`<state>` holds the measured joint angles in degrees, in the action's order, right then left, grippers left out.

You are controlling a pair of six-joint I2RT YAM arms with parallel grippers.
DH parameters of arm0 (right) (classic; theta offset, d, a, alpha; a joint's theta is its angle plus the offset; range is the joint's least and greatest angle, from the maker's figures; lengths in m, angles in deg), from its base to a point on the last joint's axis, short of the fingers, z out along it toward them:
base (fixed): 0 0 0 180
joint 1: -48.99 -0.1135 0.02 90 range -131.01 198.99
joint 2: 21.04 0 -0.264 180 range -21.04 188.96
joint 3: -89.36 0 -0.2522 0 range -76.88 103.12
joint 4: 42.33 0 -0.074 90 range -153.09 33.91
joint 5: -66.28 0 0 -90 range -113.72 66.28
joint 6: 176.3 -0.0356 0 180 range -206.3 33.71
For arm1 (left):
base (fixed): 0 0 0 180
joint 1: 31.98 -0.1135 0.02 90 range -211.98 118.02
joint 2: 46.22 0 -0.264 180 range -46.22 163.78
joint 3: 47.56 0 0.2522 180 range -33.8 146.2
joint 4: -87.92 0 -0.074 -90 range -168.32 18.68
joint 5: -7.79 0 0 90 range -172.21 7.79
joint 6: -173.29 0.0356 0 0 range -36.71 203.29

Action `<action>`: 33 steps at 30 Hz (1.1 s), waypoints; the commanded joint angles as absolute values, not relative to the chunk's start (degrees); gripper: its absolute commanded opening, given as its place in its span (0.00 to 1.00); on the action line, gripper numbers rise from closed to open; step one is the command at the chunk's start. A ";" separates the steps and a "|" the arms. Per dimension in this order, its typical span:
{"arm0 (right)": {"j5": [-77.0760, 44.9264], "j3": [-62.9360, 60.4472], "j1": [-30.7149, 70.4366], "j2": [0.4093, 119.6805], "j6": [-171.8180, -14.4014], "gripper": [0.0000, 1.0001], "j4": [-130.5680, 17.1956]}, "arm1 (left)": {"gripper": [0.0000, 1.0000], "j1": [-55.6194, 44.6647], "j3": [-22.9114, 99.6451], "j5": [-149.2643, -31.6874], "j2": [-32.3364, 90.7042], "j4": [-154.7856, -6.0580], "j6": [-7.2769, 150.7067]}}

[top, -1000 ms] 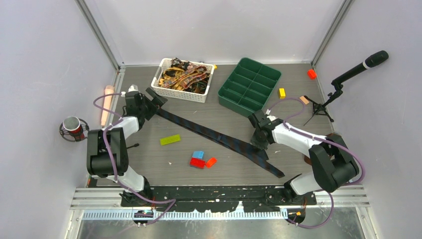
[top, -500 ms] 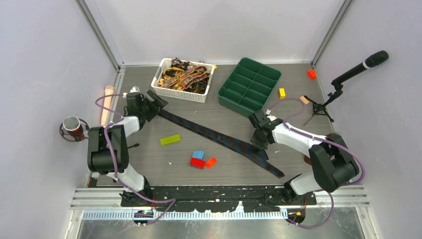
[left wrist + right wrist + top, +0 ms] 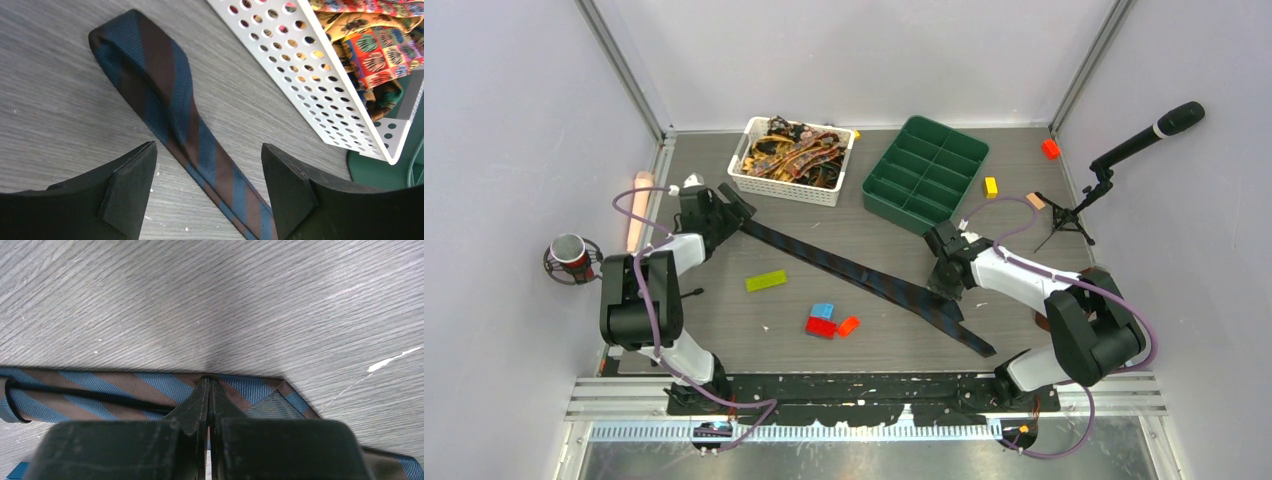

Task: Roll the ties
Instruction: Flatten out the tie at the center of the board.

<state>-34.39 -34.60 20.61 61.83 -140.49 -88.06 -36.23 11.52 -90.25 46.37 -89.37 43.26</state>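
A dark navy tie (image 3: 854, 272) with brown diagonal stripes lies flat, running from beside the basket down to the right. My left gripper (image 3: 729, 200) hovers open over its folded middle. In the left wrist view the tie (image 3: 165, 90) passes between the spread fingers (image 3: 132, 180) without touching them; the left gripper (image 3: 207, 170) holds nothing. My right gripper (image 3: 944, 285) is shut, its tips pressed down on the wide end. In the right wrist view the tie (image 3: 100, 387) lies under the right gripper (image 3: 208, 382), at the fabric's far edge. Patterned brown and gold ties (image 3: 794, 152) fill the basket.
A white perforated basket (image 3: 789, 187) stands at the back left, its wall (image 3: 320, 90) close to my left gripper. A green compartment tray (image 3: 879, 190) stands beside it. Loose bricks lie about: lime (image 3: 766, 281), blue (image 3: 822, 311), red (image 3: 820, 327). A microphone stand (image 3: 1124, 150) is at right.
My left gripper's jaws have narrowed a little and it has shifted slightly over the tie's folded middle. The right arm and the tie have not moved.
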 commanded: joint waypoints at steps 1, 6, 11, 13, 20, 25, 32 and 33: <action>-35.75 -37.05 20.95 65.45 -141.22 0.00 -86.00 | 0.77 -36.17 12.78 -91.54 47.14 -96.50 43.70; -35.86 -37.08 20.95 65.27 -141.06 0.00 -86.29 | 0.71 -36.15 13.23 -91.78 49.27 -99.66 43.46; -36.02 -36.98 21.04 65.37 -141.05 0.00 -86.29 | 0.70 -36.12 14.10 -91.08 50.37 -98.80 43.89; -36.02 -36.90 21.04 65.44 -141.05 0.00 -86.32 | 0.70 -36.19 14.10 -90.82 50.44 -98.52 44.19; -36.07 -37.09 21.13 65.53 -140.96 0.00 -86.25 | 0.72 -36.11 14.22 -88.46 49.94 -97.30 45.82; -36.08 -37.15 21.21 65.41 -140.92 0.00 -86.27 | 0.73 -36.19 14.80 -87.98 50.78 -97.53 46.14; -36.02 -37.30 21.22 65.20 -141.01 0.00 -86.32 | 0.71 -36.19 14.59 -90.28 53.48 -104.29 45.17; -36.02 -37.32 21.22 65.12 -141.03 0.00 -86.30 | 0.70 -36.18 14.62 -90.32 53.88 -104.59 45.15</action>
